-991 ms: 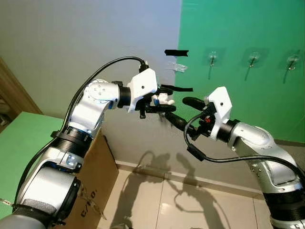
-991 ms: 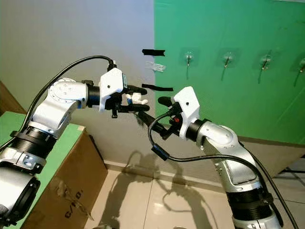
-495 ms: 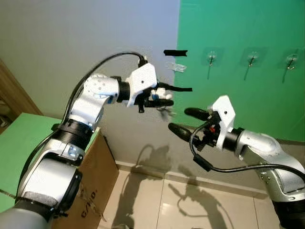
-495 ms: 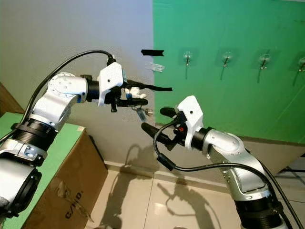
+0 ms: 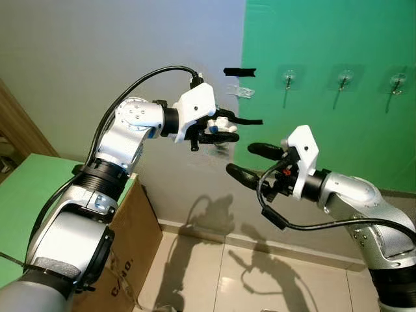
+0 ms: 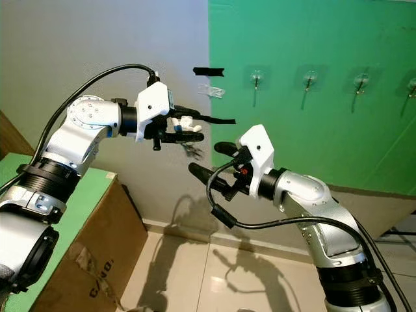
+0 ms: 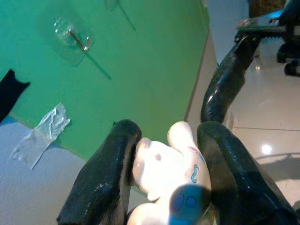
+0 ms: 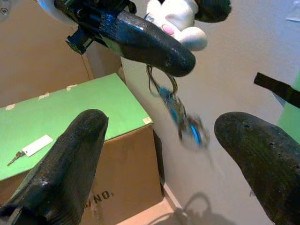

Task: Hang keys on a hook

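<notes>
My left gripper (image 5: 222, 132) is raised in front of the wall, shut on a smooth white figure key charm (image 5: 223, 121). In the left wrist view the charm (image 7: 174, 171) is squeezed between the black fingers (image 7: 108, 180). A bunch of keys (image 6: 192, 151) with blue parts hangs below it, blurred in the right wrist view (image 8: 180, 112). My right gripper (image 5: 240, 159) is open just below and to the right of the keys, holding nothing. Clear wall hooks (image 5: 290, 79) line the green panel to the right.
Black tape (image 5: 240, 71) and clear tape (image 5: 242, 92) stick to the wall near the panel's edge. A cardboard box (image 5: 133, 244) with a green top stands at lower left. Another key with a white tag (image 8: 33, 146) lies on that top. Tiled floor lies below.
My right gripper has drawn back and down from the left gripper and stands open. The left gripper kept the charm and shifted slightly right and up; the keys swing below it.
</notes>
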### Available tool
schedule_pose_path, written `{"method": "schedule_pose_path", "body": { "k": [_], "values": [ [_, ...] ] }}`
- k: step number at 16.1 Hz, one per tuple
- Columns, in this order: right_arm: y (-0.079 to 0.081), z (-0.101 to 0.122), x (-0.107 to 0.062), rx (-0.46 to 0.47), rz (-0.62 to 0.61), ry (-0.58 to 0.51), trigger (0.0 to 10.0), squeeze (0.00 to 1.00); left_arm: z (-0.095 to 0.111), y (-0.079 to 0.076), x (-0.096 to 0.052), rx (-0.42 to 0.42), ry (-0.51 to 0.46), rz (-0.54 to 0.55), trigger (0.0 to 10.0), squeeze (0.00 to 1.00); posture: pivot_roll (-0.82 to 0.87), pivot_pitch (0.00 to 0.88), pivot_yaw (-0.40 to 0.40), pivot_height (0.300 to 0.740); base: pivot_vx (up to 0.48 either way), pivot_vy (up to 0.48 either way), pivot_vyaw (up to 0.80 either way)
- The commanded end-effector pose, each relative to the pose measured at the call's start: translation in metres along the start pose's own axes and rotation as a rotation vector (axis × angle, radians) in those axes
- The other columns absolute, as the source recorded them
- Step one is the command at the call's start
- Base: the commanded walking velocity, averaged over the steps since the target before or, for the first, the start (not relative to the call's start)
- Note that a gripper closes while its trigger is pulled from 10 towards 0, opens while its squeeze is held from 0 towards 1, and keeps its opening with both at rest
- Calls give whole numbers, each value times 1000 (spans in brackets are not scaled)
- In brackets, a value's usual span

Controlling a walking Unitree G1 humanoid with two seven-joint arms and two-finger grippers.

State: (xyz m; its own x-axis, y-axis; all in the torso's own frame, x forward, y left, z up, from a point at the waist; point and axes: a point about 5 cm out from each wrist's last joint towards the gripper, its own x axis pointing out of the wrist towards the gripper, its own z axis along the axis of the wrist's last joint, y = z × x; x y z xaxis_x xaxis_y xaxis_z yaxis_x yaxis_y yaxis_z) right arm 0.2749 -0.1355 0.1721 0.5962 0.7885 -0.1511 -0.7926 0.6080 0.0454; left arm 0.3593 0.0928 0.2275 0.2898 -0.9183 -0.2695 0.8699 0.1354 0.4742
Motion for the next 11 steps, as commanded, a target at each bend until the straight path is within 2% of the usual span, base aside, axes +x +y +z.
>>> {"method": "schedule_pose_path", "body": {
  "k": [1,11],
  "values": [
    [1,3,2,-5,10,-5,10000,0,7,3,-2,22,-16,1,10000,0,-191,0,86,736,0,0,0],
    [-4,7,16,-20,6,-25,10000,0,12,0,4,45,-33,-20,10000,0,-188,0,88,736,0,0,0]
  ]
}}
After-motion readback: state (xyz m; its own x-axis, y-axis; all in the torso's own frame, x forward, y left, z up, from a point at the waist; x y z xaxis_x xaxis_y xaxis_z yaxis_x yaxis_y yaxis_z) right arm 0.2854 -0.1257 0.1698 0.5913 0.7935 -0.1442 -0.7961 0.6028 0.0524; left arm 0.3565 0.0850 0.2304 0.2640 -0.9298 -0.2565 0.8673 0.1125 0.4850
